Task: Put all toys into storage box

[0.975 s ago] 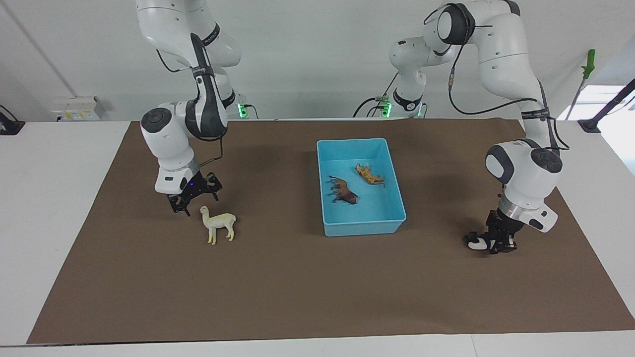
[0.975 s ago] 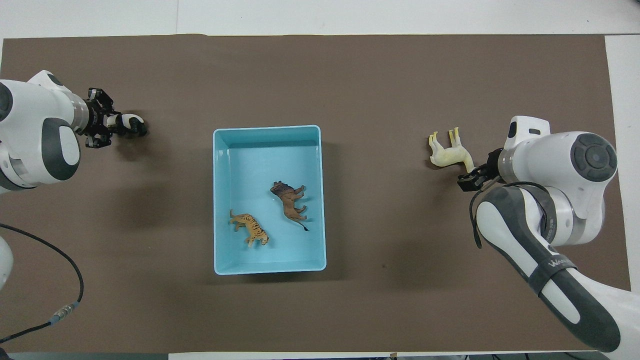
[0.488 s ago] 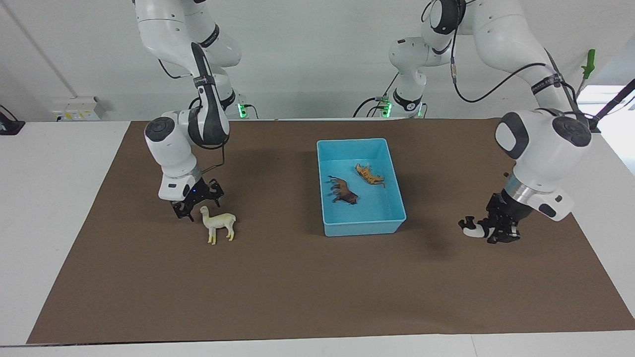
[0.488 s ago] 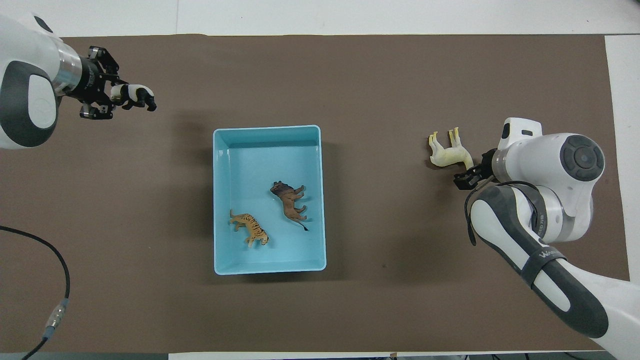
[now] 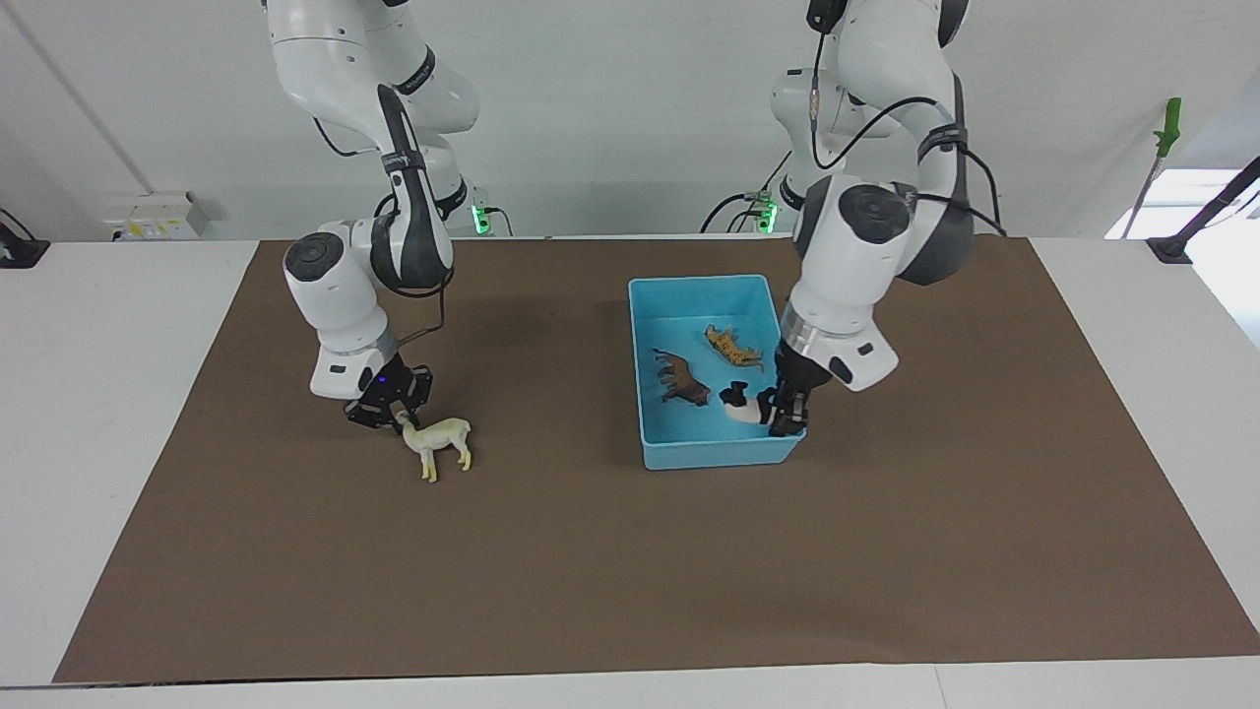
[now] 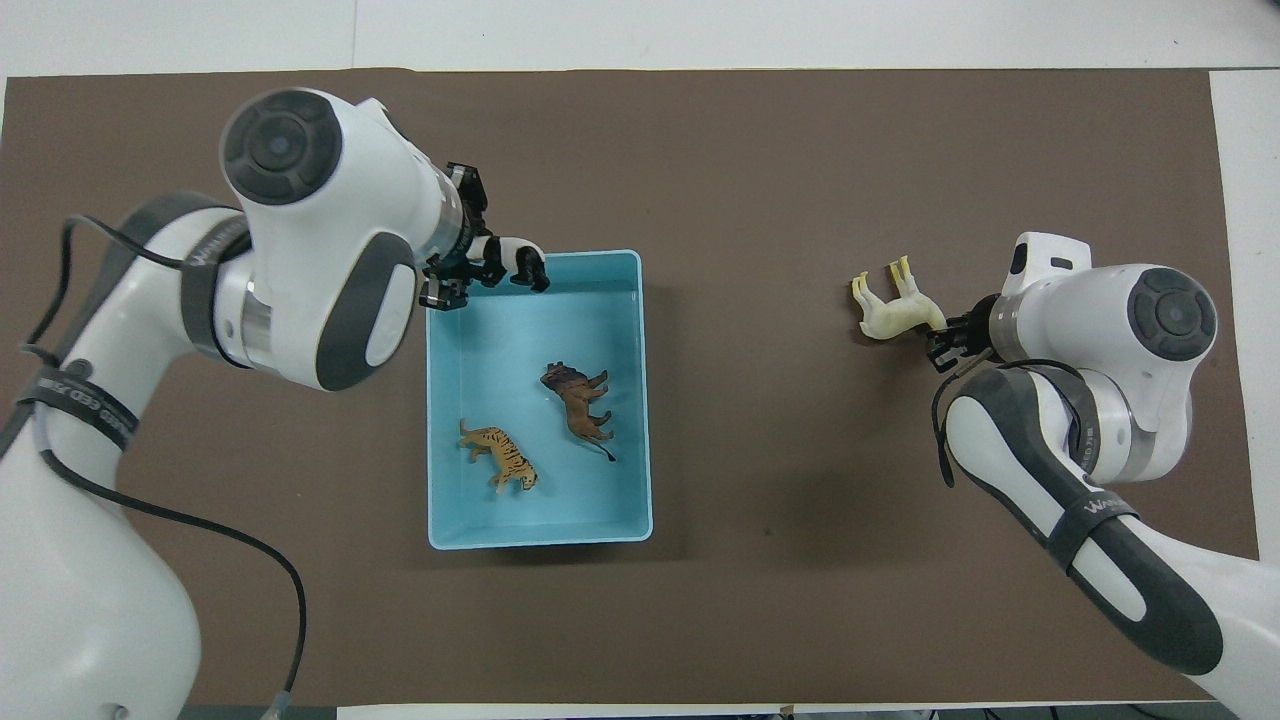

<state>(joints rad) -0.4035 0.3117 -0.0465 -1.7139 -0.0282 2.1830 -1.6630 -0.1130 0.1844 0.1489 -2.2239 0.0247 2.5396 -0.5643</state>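
Observation:
The light blue storage box (image 5: 714, 455) (image 6: 540, 540) sits mid-table. The orange tiger (image 5: 733, 348) (image 6: 500, 457) and the brown lion (image 5: 681, 379) (image 6: 580, 398) lie in it. My left gripper (image 5: 783, 414) (image 6: 478, 266) is shut on the black-and-white panda (image 5: 740, 406) (image 6: 518, 262) and holds it over the box's corner farthest from the robots, on the left arm's side. My right gripper (image 5: 386, 409) (image 6: 945, 335) is shut on the head of the cream alpaca (image 5: 445, 441) (image 6: 890, 308), low over the mat at the right arm's end.
A brown mat (image 5: 591, 571) covers most of the white table (image 5: 98, 394). A grey socket box (image 5: 157, 212) and a green-handled tool (image 5: 1167, 123) are off the mat near the robots' end.
My left gripper carried the panda from the mat at the left arm's end to over the box. My right gripper came down beside the alpaca, shut on its head and shifted it slightly.

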